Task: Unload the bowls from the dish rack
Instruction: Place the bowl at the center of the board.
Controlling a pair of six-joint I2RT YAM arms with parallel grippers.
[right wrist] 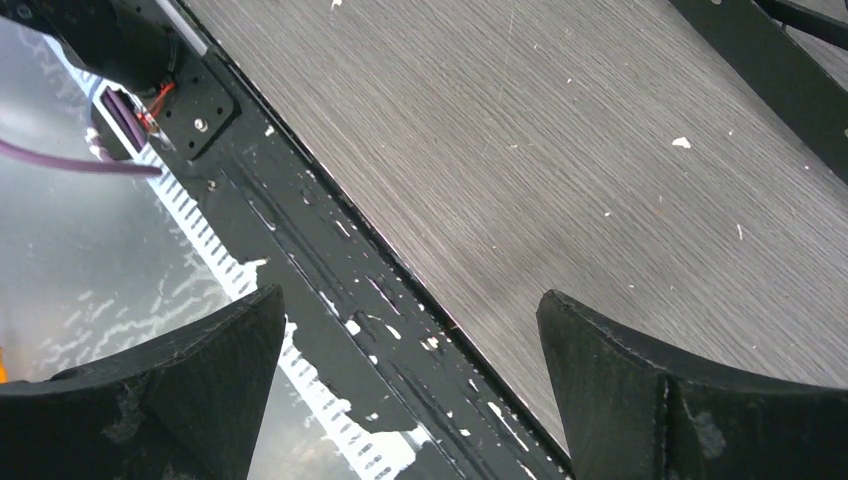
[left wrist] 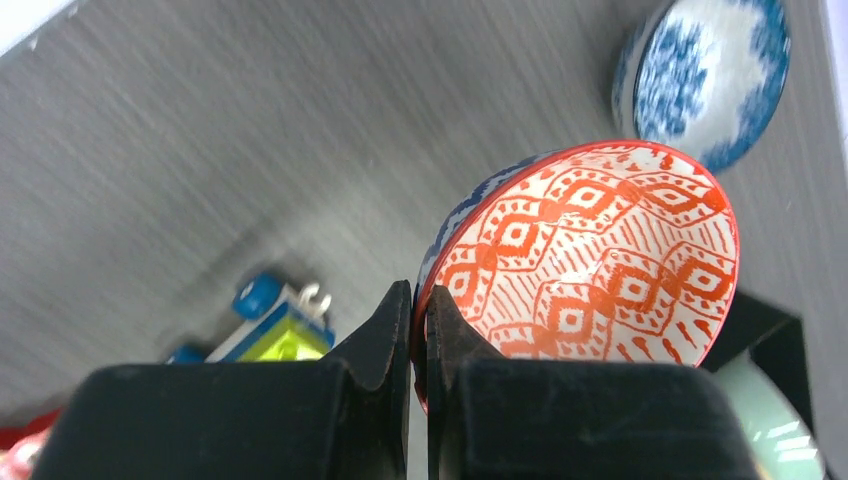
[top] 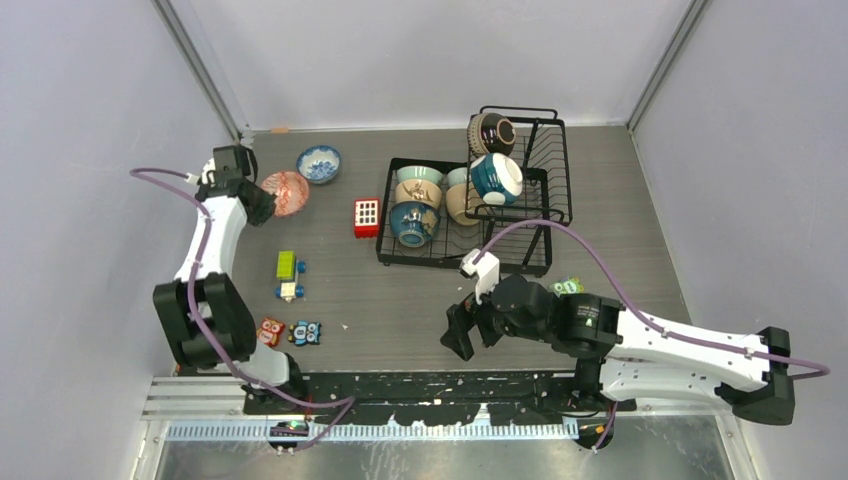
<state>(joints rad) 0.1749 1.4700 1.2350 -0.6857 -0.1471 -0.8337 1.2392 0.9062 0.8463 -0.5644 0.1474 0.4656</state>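
While my left claw (left wrist: 420,300) is clamped on the rim of the round red-patterned ceramic bowl (left wrist: 590,250), tilted on edge over the grey surface (left wrist: 250,150) (a blue-and-white patterned ceramic bowl (left wrist: 705,75) sits just beyond it), my right claw (right wrist: 408,300) gapes empty. The black wire dish rack (top: 515,255), with ceramic bowls (top: 418,190) inside, lies ahead of that claw, nearer this arm.

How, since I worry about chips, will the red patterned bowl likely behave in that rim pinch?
The red patterned bowl looks like glazed ceramic, so it is probably stiff, slick and chip-prone. The left claw pinches only its rim, with the bowl tilted on edge, so it may swing or slip. Its round rim suggests it could roll if released on edge.
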